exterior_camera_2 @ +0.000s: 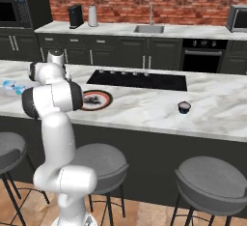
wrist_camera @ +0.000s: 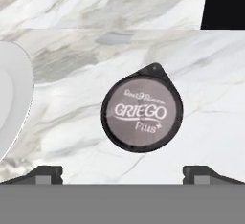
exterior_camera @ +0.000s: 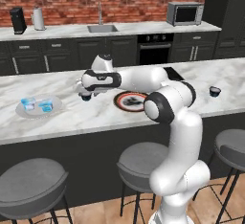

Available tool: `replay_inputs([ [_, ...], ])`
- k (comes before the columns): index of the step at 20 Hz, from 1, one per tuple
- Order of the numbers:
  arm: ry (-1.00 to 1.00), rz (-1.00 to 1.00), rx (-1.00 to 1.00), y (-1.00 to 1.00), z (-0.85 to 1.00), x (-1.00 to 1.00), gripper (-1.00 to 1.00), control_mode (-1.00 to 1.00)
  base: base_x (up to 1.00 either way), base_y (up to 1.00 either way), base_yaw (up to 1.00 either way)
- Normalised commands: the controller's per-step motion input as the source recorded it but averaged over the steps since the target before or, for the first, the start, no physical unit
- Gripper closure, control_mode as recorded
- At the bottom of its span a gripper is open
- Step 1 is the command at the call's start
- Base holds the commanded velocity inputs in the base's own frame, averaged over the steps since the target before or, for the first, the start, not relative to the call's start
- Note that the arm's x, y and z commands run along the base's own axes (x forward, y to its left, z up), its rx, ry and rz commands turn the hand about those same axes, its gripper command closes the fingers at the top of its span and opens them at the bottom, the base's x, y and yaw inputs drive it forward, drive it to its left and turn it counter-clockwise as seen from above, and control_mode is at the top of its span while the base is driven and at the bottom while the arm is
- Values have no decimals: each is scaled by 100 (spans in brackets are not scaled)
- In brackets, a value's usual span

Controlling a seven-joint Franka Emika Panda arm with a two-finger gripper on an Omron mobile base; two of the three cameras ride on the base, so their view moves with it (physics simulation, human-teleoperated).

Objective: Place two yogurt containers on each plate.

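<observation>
One dark yogurt cup (wrist_camera: 142, 114) fills the hand view (lid reads GRIEGO), jaws spread wide, gripping nothing.

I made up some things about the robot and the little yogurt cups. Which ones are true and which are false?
1. Two light blue cups sit on the pale plate. True.
2. The gripper is squeezing a dark cup. False: its jaws are open, above the dark cup on the counter, not touching it.
3. The red-rimmed plate holds two dark cups. False: no cup shows on the part of it that can be seen.
4. Another dark cup stands alone on the counter, away from both plates. True.
</observation>
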Motion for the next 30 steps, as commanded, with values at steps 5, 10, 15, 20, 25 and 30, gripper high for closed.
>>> replay_inputs([
  [5, 0, -5, 0, 0, -13, 18, -100, -100, 0, 0, 0],
  [10, 0, -5, 0, 1, -12, 15, -100, -100, 0, 0, 0],
  [15, 0, -4, 0, 7, -3, 2, -100, -100, 0, 0, 0],
  [20, 1, -5, 0, 10, 0, 0, -100, -100, 0, 0, 0],
  [25, 0, -3, 0, 7, -4, 5, -100, -100, 0, 0, 0],
  [30, 0, 0, 0, 0, -8, 10, -100, -100, 0, 0, 0],
])
